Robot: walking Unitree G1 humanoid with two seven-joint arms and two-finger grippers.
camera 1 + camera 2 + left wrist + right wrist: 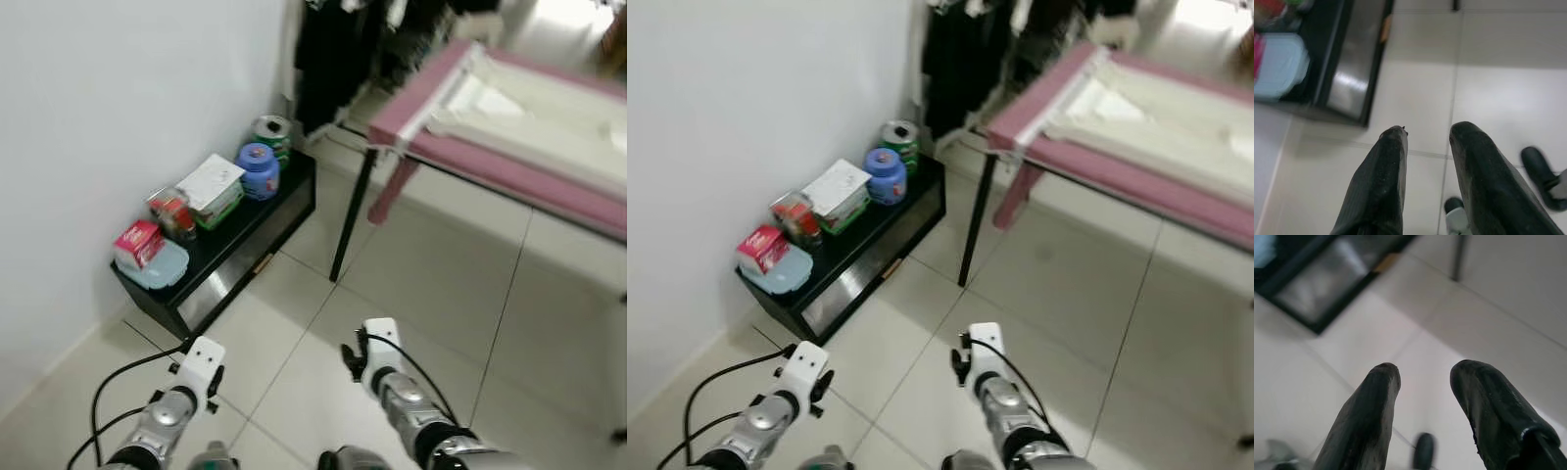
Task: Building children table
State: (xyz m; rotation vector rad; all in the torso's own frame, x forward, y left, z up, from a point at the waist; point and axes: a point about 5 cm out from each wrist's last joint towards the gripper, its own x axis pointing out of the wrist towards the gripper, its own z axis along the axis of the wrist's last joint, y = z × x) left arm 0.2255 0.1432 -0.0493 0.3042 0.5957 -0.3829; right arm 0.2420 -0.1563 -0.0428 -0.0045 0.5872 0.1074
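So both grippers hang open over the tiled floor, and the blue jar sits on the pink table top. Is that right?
Not quite. In the left eye view the blue jar stands on the low black stand against the wall, not on the pink table top. The rest holds: the left gripper and right gripper both hang open over the tiled floor.

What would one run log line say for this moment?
left gripper: open, empty, above floor | right gripper: open, empty | pink table: ahead right | black shelf: by wall

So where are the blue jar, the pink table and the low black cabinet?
blue jar (259,168), left eye view, its side.
pink table (509,171), left eye view, its front edge.
low black cabinet (240,262), left eye view, its front face.
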